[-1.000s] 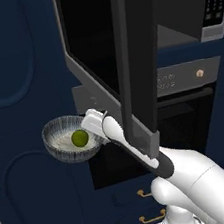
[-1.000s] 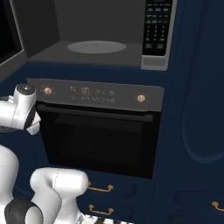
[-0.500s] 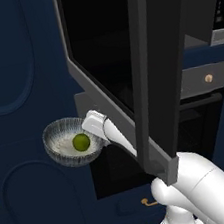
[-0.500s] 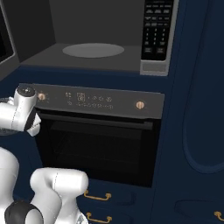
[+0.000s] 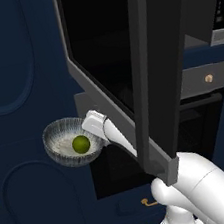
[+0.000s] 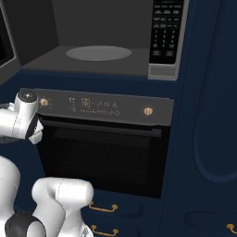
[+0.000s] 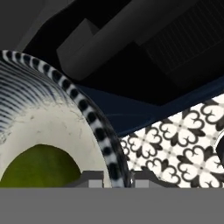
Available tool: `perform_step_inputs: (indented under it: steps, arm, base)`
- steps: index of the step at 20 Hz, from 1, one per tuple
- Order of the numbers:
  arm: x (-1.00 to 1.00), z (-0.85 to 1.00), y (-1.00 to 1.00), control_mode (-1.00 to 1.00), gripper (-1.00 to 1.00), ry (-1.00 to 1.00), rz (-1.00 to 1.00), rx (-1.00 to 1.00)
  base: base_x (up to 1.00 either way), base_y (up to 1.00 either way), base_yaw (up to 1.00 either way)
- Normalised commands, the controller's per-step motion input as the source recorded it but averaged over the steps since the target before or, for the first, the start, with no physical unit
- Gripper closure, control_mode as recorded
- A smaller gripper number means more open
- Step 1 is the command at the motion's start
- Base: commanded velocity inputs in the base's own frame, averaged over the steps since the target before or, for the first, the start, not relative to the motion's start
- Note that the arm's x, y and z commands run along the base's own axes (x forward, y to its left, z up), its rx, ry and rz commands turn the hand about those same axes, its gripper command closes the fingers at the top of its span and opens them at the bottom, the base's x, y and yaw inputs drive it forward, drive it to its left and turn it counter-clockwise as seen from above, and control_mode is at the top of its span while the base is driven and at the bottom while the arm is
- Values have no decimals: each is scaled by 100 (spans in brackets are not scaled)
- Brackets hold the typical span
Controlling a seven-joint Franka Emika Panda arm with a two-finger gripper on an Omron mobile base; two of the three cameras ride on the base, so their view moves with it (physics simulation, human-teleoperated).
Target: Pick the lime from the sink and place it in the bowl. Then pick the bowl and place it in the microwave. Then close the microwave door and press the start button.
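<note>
The bowl [image 5: 63, 145], streaked dark outside and pale inside, hangs in the air left of the open microwave door [image 5: 107, 59]. The lime [image 5: 80, 144] lies inside it. My gripper [image 5: 99, 138] is shut on the bowl's right rim. In the hand view the striped rim of the bowl [image 7: 94, 120] runs between the two fingertips of the gripper [image 7: 116, 180], with the lime [image 7: 41, 168] at lower left. The microwave [image 6: 99, 34] stands open, showing its round turntable [image 6: 97, 52] and its keypad [image 6: 164, 30] on the right.
The door's thick edge [image 5: 154, 77] juts toward the base, over my forearm. Below the microwave is an oven [image 6: 102, 143] with brass knobs and a bar handle. Navy cabinet fronts [image 5: 10, 57] surround both. Patterned floor tile [image 7: 179, 135] lies beneath the hand.
The whole picture has shifted in both base views: the base has driven nearer the microwave. The bowl with the lime stays in the same grip, slightly lower in the left view.
</note>
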Motion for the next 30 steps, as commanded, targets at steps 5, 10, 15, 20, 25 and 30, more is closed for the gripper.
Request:
perform_step_inputs:
  steps: [5, 10, 15, 20, 25, 30]
  arm:
    - [-17, -4, -1, -100, 100, -1, 0, 0]
    - [-96, 0, -43, -100, 100, -2, 0, 1]
    - [-62, 1, -88, -100, 100, -1, 0, 4]
    - [-52, 19, -92, -100, 100, -3, -5, 1]
    - [-55, 87, -82, -100, 100, -7, -16, 0]
    - [-43, 90, -84, -100, 100, -11, -19, 0]
  base:
    - [0, 0, 0]
    - [0, 0, 0]
    - [0, 0, 0]
    - [0, 0, 0]
    - [0, 0, 0]
    - [0, 0, 0]
